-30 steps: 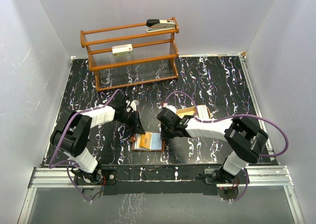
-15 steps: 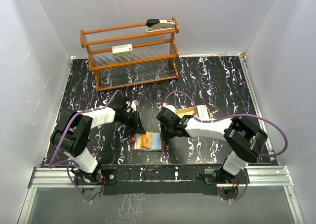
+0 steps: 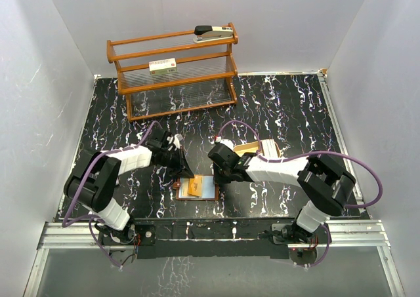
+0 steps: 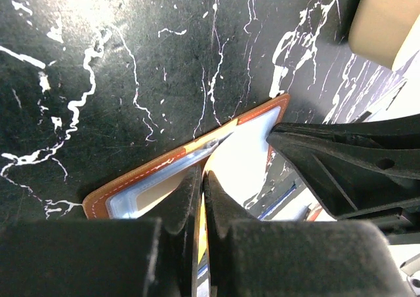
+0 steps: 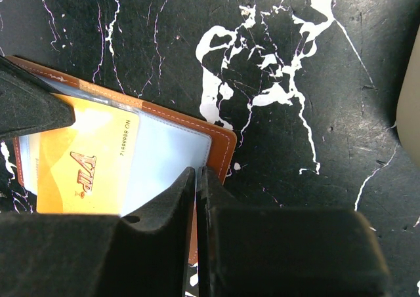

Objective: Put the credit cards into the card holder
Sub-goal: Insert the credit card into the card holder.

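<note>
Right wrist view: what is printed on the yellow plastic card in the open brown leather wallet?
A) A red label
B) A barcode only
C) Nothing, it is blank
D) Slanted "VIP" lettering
D: the yellow plastic card in the open brown leather wallet bears slanted "VIP" lettering, with a row of small digits along its edge.

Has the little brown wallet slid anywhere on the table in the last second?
No. The wallet lies the same distance below the wooden rack as before.
</note>
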{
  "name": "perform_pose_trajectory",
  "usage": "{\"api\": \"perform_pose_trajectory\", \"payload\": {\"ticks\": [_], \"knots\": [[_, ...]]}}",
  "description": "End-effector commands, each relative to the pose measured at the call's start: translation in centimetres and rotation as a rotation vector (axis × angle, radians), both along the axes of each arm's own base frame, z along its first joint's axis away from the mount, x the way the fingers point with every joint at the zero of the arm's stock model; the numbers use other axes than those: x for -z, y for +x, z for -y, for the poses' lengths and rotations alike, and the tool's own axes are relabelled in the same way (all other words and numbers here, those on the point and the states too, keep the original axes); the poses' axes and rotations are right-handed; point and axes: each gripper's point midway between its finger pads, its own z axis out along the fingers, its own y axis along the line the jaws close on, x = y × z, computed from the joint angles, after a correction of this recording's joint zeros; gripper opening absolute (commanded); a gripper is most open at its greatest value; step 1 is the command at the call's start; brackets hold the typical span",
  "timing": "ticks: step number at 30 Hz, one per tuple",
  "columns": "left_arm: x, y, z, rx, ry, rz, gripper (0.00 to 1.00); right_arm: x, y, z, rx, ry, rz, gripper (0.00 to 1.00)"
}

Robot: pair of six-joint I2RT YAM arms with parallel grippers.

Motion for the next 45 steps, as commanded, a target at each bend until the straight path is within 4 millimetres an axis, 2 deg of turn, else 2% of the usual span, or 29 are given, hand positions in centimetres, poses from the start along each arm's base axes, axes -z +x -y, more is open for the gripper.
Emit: {"api": "perform_pose_trajectory", "payload": {"ticks": [1,13,20,26,30,40,45], "knots": [[0.4,-0.3,-0.1,-0.033,0.014,0.025,0.00,-0.2,0.8,-0.2,0.020,0.015,0.045,0.05],[0.7,-0.2,0.1,-0.092,-0.015,0.071,0.00,-1.1,0.8,-0.8,0.028,0.061,0.048,0.05],[-0.1,-0.3,-0.2,-0.090,-0.007,0.094,0.00,-1.2,0.9,-0.9,0.032,0.069,0.053,0.05],[-0.3,-0.2,-1.2,0.015,0.082,0.133,0.00,-1.0,0.7,-0.9,0.017,0.067,0.047,0.05],[-0.5,-0.7,-0.4,0.043,0.051,0.079,0.00,-0.7,0.5,-0.4,0.018,0.051,0.049,0.04],[-0.2,-0.9,-0.6,0.059,0.060,0.076,0.00,-0.6,0.6,-0.5,0.015,0.048,0.046,0.04],[-0.7,-1.4,0.3,0.103,0.004,0.037,0.00,-0.8,0.6,-0.5,0.016,0.048,0.051,0.04]]}}
